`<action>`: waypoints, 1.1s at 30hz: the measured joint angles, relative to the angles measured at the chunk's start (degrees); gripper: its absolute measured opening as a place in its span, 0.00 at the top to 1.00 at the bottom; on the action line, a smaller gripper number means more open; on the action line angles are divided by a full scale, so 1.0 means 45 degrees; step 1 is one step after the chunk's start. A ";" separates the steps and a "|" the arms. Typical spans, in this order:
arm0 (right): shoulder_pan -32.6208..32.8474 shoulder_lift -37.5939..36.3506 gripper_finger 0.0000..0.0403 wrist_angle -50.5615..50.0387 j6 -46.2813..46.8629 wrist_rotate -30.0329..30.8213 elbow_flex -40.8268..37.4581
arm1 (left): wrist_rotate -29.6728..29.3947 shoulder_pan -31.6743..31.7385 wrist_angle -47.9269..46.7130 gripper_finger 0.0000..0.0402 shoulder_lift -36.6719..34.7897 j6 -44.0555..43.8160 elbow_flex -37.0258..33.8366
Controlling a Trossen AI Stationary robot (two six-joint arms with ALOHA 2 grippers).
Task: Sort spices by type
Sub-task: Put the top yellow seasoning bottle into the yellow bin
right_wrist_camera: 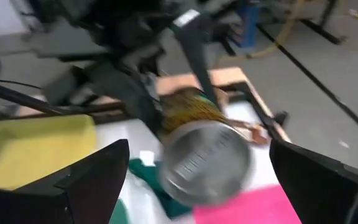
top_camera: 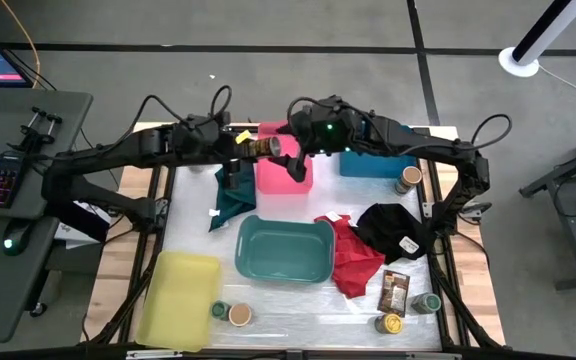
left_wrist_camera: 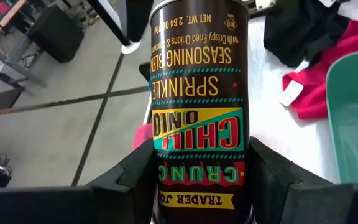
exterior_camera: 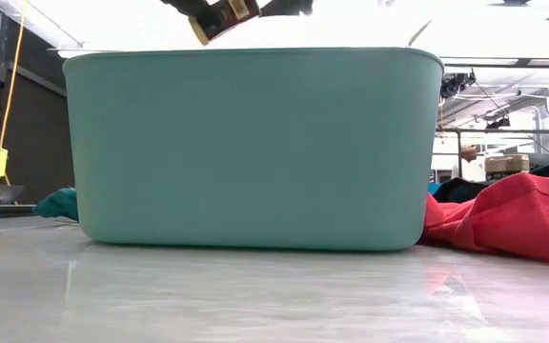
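Surface: white-topped table (top_camera: 298, 305) with wooden edges on grey floor, holding a pink bin (top_camera: 280, 178), a blue bin (top_camera: 373, 165), a teal bin (top_camera: 284, 250) and a yellow bin (top_camera: 175, 298), with red, black and dark green cloths among them
Spice in hand: brown seasoning tin (top_camera: 261, 147), lying roughly level in the air above the pink bin's far-left corner, its metal end (right_wrist_camera: 207, 163) turned toward the right arm
Left gripper (top_camera: 240, 148): fingers clamped on the tin's sides; the left wrist view shows the tin's label (left_wrist_camera: 199, 124) filling the gap between both pads
Right gripper (top_camera: 298, 165): fingers spread wide, empty, over the pink bin just beside the tin's free end; the right wrist view shows the tin centred between the two fingers
Step, as I judge it: a hand-over of the tin from left to right
Doing it well: bring the right fingers squarely over the tin's free end, close until firm, and only then let the left fingers go
Risk: the tin is smooth and round, so a shallow or skewed grip may let it roll or drop
Other spices: a jar (top_camera: 407, 179) beside the blue bin, two jars (top_camera: 230, 313) by the yellow bin, two jars (top_camera: 408, 312) and a brown packet (top_camera: 395, 291) at the near right
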 joint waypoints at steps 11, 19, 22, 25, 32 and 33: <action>0.0117 0.0647 0.06 0.0568 -0.0042 -0.0139 0.0000 | 0.0017 -0.0034 0.0478 0.59 0.0193 0.0101 -0.0005; 0.0121 0.0647 0.28 0.0706 -0.0093 -0.0096 0.0000 | 0.0072 -0.0083 0.0459 0.59 0.0193 0.0125 -0.0005; 0.0112 0.0647 0.42 0.0697 -0.0360 -0.0090 0.0000 | 0.0276 -0.0087 0.0466 0.59 0.0193 0.0127 -0.0005; 0.0121 0.0646 0.48 0.0687 -0.0549 -0.0149 0.0000 | 0.0376 -0.0093 0.0431 0.57 0.0198 0.0150 -0.0005; 0.0002 0.0548 0.48 0.0728 -0.0870 -0.0135 0.0005 | -0.0011 -0.0107 0.0916 0.46 0.0218 0.0176 -0.0023; -0.0072 0.0499 0.48 0.0676 -0.0964 -0.0121 0.0005 | -0.0253 -0.0114 0.0952 0.43 0.0226 0.0141 0.0029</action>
